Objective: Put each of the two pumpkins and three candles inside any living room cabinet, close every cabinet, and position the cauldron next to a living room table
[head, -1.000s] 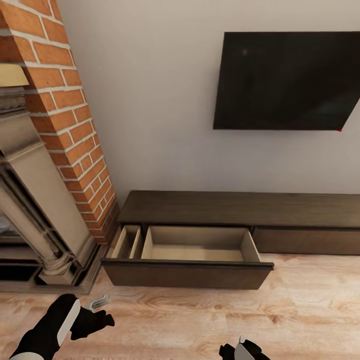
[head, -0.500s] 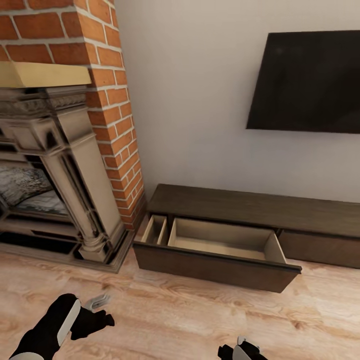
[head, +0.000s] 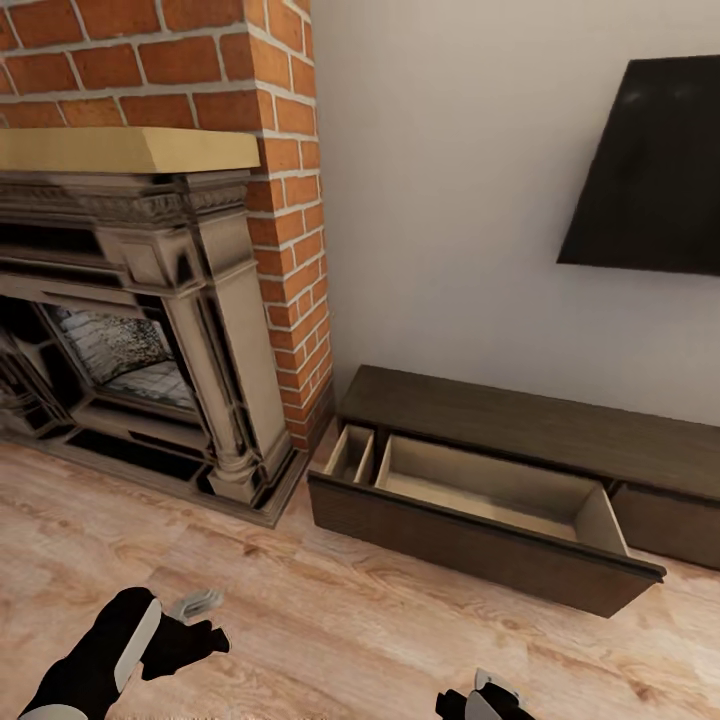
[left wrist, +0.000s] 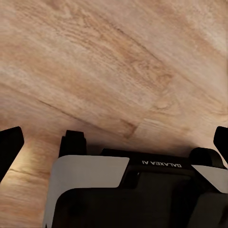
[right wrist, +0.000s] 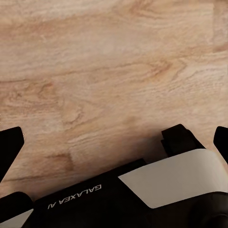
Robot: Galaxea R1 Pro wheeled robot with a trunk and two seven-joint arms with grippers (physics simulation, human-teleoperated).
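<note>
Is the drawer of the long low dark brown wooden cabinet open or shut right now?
Open. The drawer of the long low dark brown wooden cabinet is pulled out over the floor, its pale wood interior exposed and empty.

the left arm (head: 95, 655) comes in at the lower left of the head view, black with a white panel along the forearm, angled up and inward. its left hand (head: 195, 625) sits at the end of it, dark, with a grey fingertip (head: 197, 603) poking forward, held above the floor. in the left wrist view the two dark fingertips (left wrist: 10, 145) stand far apart at the edges of the frame, nothing between them. the right hand (head: 485, 703) barely enters at the bottom edge of the head view, black with a white patch. in the right wrist view its fingertips (right wrist: 10, 142) are likewise spread wide, empty.
</note>
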